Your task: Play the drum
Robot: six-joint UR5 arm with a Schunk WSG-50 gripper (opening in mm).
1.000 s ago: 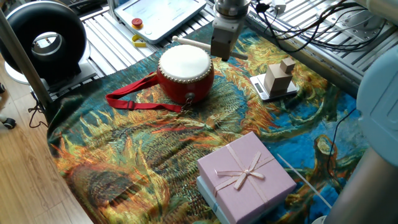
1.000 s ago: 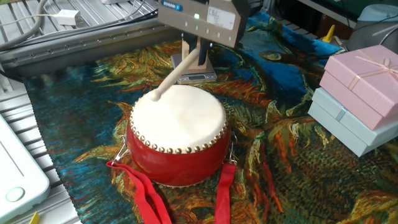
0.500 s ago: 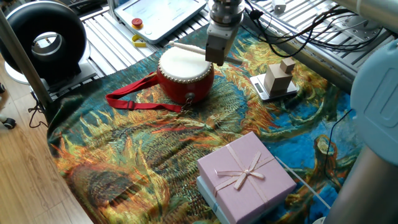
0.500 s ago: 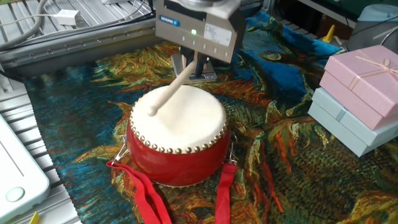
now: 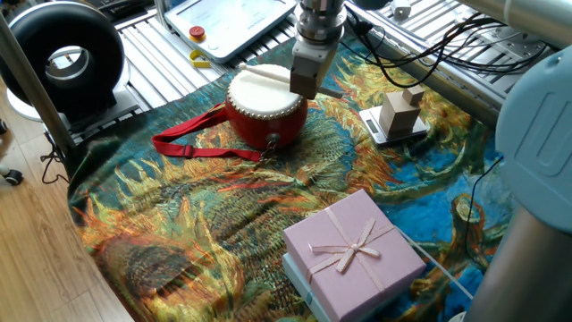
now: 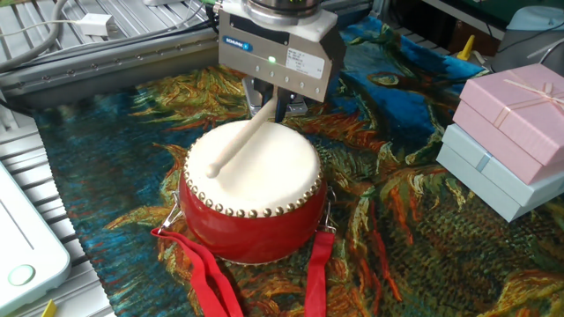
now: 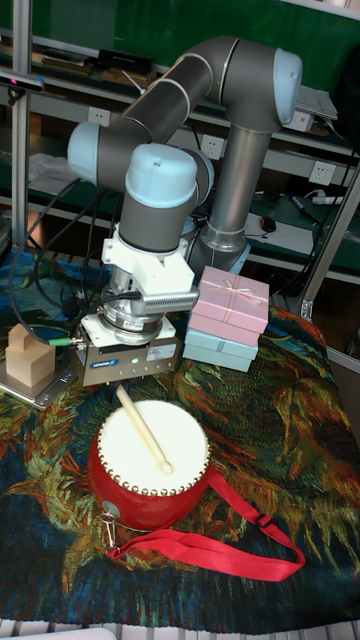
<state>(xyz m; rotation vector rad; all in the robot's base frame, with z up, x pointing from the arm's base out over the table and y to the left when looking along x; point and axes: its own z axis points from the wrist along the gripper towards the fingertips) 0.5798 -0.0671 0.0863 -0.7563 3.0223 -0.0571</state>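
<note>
since the gripper [image 6: 271,107] is clamped on the drumstick [image 6: 238,141] whose tip rests on the drum [image 6: 254,189] mid-cloth, you should tap lightly, judging the skin taut but fragile, the barrel light.

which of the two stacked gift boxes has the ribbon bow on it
The lilac-pink gift box on top carries the ribbon bow across its lid. The pale blue gift box under it shows a blue ribbon band; only its side walls are visible.

Drum [image 6: 254,189]: on counter cloth [image 6: 397,238], under my stick [image 6: 240,141].
Gift boxes [image 6: 507,132]: stacked, well apart from drum.
Strap [image 5: 192,143]: trailing on cloth beside drum.
</note>
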